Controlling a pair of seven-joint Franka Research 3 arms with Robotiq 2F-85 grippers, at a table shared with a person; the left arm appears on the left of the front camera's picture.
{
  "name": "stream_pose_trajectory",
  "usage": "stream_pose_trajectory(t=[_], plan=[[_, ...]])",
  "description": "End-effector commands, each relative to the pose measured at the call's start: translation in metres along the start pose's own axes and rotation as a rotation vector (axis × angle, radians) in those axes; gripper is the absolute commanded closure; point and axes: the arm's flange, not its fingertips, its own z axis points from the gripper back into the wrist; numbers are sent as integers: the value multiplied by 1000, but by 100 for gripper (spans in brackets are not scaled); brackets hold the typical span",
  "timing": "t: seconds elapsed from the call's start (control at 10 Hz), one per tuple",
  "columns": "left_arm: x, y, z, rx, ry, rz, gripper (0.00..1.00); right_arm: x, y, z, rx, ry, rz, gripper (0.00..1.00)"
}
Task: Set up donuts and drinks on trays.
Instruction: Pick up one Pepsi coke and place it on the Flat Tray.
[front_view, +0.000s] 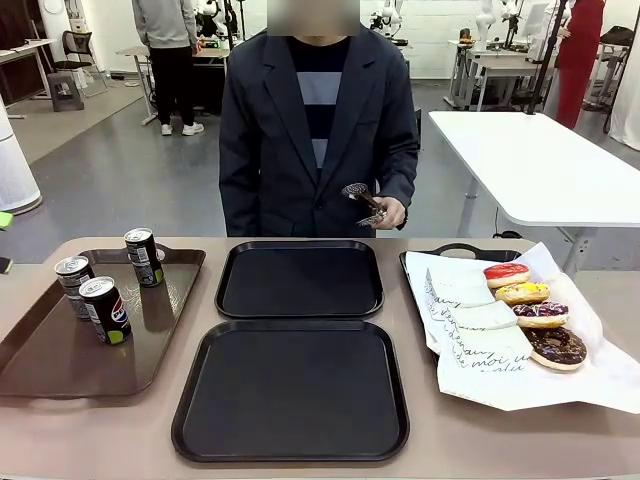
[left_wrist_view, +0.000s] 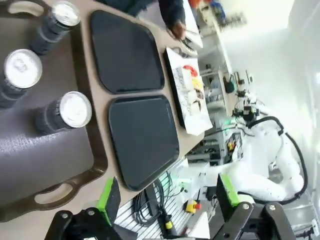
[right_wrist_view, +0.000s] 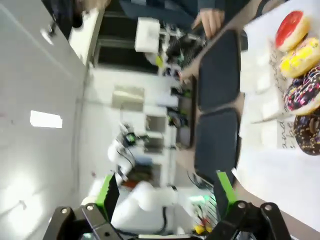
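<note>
Front view, trays: far tray (front_view: 300, 280) and near tray (front_view: 290, 390) lie mid-surface (front_view: 440, 455), one behind the other;
Front view, drinks: three cans (front_view: 105, 310) stand upright on the brown tray (front_view: 40, 360) at left;
Front view, donuts: four donuts (front_view: 541, 314) sit in a row on white paper (front_view: 600, 380) at right; a person's hand (front_view: 390, 212) holds tongs (front_view: 362, 198) beyond the far edge;
Left wrist view: left pincer (left_wrist_view: 167, 196) spread wide, holding nothing, near the brown tray's handle; silver can tops seen from above;
Right wrist view: right pincer (right_wrist_view: 166, 192) spread wide, holding nothing; sprinkles on the donuts show close at the frame's right edge
</note>
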Motion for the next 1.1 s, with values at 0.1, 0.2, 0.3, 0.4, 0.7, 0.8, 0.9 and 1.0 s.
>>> stream_pose_trajectory(t=[0.1, 0.2, 0.3, 0.4, 0.7, 0.8, 0.9, 1.0], plan=[[-12, 21, 16, -13, -86, 70, 0, 5, -4, 3, -20, -87, -52, 0], [-14, 22, 17, 31, -91, 73, 0, 2, -4, 11, 32, -59, -38, 0], [-5, 22, 17, -8, -55, 63, 0, 2, -4, 11, 32, -59, -38, 0], [-5, 22, 17, -8, -55, 63, 0, 2, -4, 11, 32, -59, -38, 0], [-5, 22, 17, -8, -55, 63, 0, 2, -4, 11, 32, -59, -38, 0], [-5, 22, 17, -8, -55, 63, 0, 2, -4, 11, 32, -59, -38, 0], [-5, 22, 17, -8, -55, 63, 0, 2, -4, 11, 32, -59, -38, 0], [-5, 22, 17, -8, -55, 63, 0, 2, -4, 11, 32, -59, -38, 0]])
